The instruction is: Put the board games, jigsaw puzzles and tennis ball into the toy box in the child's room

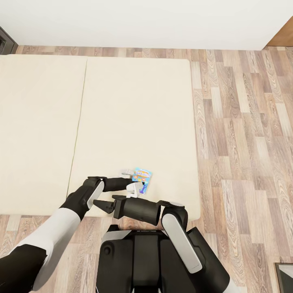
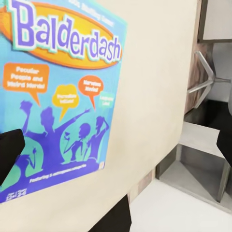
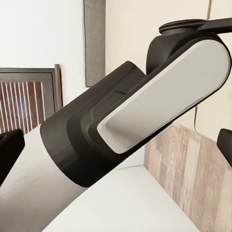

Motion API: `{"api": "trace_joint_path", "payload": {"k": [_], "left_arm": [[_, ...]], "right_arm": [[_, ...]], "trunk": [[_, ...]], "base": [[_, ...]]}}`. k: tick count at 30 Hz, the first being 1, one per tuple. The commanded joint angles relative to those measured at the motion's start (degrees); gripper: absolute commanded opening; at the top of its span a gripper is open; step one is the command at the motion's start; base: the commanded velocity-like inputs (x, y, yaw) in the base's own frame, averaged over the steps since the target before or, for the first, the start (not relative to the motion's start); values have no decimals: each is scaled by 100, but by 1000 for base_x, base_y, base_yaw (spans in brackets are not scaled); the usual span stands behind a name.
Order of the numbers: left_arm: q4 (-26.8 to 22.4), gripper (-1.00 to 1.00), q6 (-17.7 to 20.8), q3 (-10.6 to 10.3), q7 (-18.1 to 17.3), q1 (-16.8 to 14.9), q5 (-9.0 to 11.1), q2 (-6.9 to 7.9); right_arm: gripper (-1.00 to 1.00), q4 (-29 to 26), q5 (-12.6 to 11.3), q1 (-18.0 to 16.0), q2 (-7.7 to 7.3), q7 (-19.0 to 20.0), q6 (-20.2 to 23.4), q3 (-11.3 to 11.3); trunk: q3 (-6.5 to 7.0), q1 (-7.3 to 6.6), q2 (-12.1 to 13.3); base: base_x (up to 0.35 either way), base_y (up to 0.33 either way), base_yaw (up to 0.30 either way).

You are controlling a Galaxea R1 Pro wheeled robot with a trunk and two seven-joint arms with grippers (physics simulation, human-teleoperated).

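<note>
A small blue board game (image 1: 143, 177) lettered Balderdash lies flat on the bed (image 1: 134, 114), near the beige mattress's front right corner. My left gripper (image 1: 131, 180) is open right at the box's left edge, its pale fingers spread along that edge. The left wrist view shows the board game (image 2: 58, 96) close up; one dark fingertip (image 2: 9, 154) overlaps its corner and nothing is gripped. My right gripper (image 1: 101, 204) hangs open over the bed's front edge, pointing at my left forearm (image 3: 145, 111). The table and the toy box are out of view.
Wood-plank floor (image 1: 244, 142) runs along the bed's right side and in front of it. A white wall (image 1: 142, 20) stands behind the bed. A dark framed object (image 1: 285, 276) lies at the lower right, and a brown panel (image 1: 283, 38) at the upper right.
</note>
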Motion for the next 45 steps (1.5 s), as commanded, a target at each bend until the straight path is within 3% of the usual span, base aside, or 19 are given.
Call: {"api": "trace_joint_path", "payload": {"k": [1, 45], "left_arm": [[-4, 100, 26, -18, 11, -3, 49, 12], [-4, 100, -64, -21, 11, -3, 43, 36]], "right_arm": [[100, -2, 19, -2, 3, 22, 25, -6], [100, 7, 19, -2, 3, -14, 25, -69]], "trunk": [[-6, 3, -9], [-6, 3, -9]], "base": [[0, 0, 0], [0, 0, 0]]}}
